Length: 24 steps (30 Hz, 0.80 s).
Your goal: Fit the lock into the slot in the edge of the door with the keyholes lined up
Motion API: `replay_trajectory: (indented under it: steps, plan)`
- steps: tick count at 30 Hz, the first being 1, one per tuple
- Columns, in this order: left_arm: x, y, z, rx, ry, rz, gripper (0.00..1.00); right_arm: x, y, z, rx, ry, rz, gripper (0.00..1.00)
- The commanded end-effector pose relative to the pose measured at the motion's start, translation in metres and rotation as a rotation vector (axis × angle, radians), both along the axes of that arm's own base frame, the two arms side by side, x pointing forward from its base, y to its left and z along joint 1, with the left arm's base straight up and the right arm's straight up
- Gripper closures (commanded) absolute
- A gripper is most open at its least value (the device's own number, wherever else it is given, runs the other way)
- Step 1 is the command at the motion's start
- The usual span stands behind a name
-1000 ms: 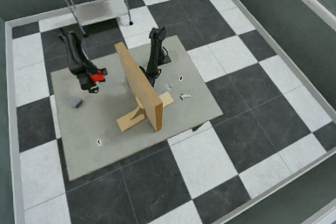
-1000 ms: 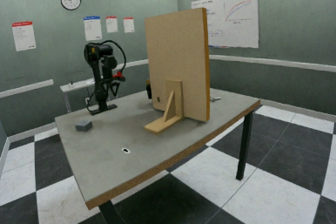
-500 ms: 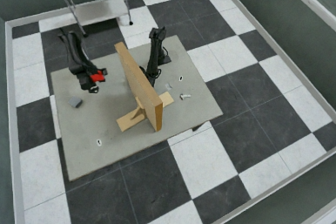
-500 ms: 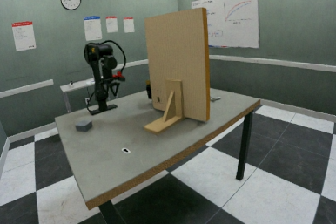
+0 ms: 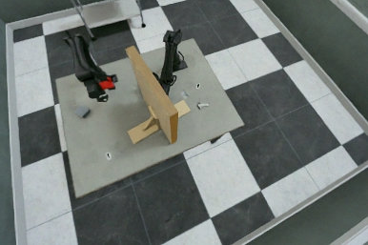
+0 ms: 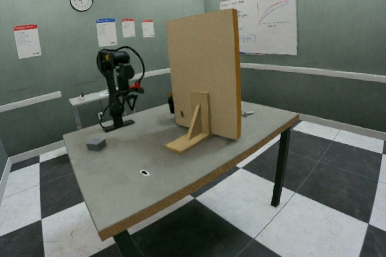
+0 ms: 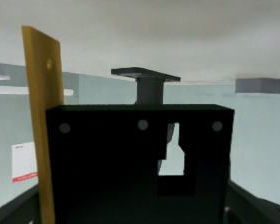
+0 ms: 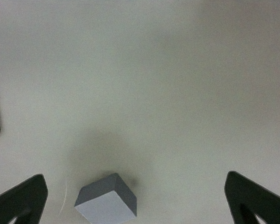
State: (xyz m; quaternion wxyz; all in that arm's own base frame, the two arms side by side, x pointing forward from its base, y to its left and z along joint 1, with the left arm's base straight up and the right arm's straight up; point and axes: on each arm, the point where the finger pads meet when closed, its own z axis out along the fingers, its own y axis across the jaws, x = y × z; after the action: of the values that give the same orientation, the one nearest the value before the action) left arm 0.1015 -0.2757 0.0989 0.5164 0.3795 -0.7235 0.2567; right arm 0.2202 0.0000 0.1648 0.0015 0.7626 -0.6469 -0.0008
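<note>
The brown door [image 5: 152,88] [image 6: 205,67] stands upright in its wooden feet [image 5: 138,132] [image 6: 187,142]. A small dark keyhole [image 6: 182,114] shows low on its face. The lock [image 7: 106,150], a black case with a brass plate [image 7: 39,100] on one side and a keyhole cutout, is between the fingers of my left gripper [image 7: 138,182], which is shut on it. In the top view that arm is behind the door, and the door's slot is hidden. My right gripper [image 8: 136,181] [image 5: 102,97] [image 6: 131,103] is open and empty above the table, on the other side of the door.
A grey block [image 5: 82,112] [image 6: 96,144] [image 8: 108,205] lies below the right gripper. A silver handle-like part [image 5: 203,106] and a small clear piece [image 5: 185,94] lie beyond the door. White keyhole-shaped marks [image 5: 108,155] [image 5: 198,86] are on the table [image 5: 86,173].
</note>
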Motion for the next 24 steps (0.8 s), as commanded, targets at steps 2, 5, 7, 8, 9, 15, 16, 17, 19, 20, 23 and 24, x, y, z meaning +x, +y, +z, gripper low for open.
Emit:
replay_trajectory:
  steps: [2, 5, 7, 8, 9, 15, 16, 17, 19, 20, 23, 24]
  plan:
    - [-0.001, -0.009, 0.024, -0.092, 0.025, -0.002, 0.24, 0.001, 0.001, 0.007, 0.001, -0.012, 0.005, 0.00]
    - [-0.001, -0.009, 0.024, -0.092, 0.025, -0.002, 0.24, 0.001, 0.001, 0.007, 0.001, -0.012, 0.005, 0.00]
    - [0.001, -0.007, 0.023, -0.082, 0.025, 0.006, 0.24, 0.010, 0.006, 0.016, -0.006, -0.083, 0.000, 0.23]
    - [0.001, -0.007, 0.023, -0.082, 0.025, 0.006, 0.24, 0.005, 0.010, 0.004, -0.010, -0.065, -0.010, 0.34]
    - [0.001, -0.007, 0.023, -0.082, 0.025, 0.006, 0.24, 0.010, 0.017, 0.003, -0.009, -0.099, -0.024, 0.45]
    - [0.001, -0.007, 0.023, -0.082, 0.025, 0.006, 0.24, 0.045, 0.074, 0.003, 0.069, -0.390, -0.179, 0.71]
    - [0.001, -0.007, 0.023, -0.082, 0.025, 0.006, 0.24, 0.045, 0.074, 0.003, 0.069, -0.390, -0.179, 0.71]
    - [0.001, -0.007, 0.023, -0.082, 0.025, 0.006, 0.24, 0.045, 0.074, 0.003, 0.069, -0.390, -0.179, 0.71]
    - [0.001, -0.007, 0.023, -0.082, 0.025, 0.006, 0.24, 0.051, 0.101, 0.007, 0.136, -0.484, -0.220, 0.71]
    - [0.001, -0.007, 0.023, -0.082, 0.025, 0.006, 0.24, 0.054, 0.108, 0.009, 0.166, -0.520, -0.254, 0.71]
    - [0.001, -0.007, 0.023, -0.082, 0.025, 0.006, 0.24, 0.055, 0.135, 0.015, 0.254, -0.589, -0.292, 0.71]
    - [0.001, -0.007, 0.023, -0.082, 0.025, 0.006, 0.24, 0.055, 0.144, 0.018, 0.291, -0.611, -0.310, 0.71]
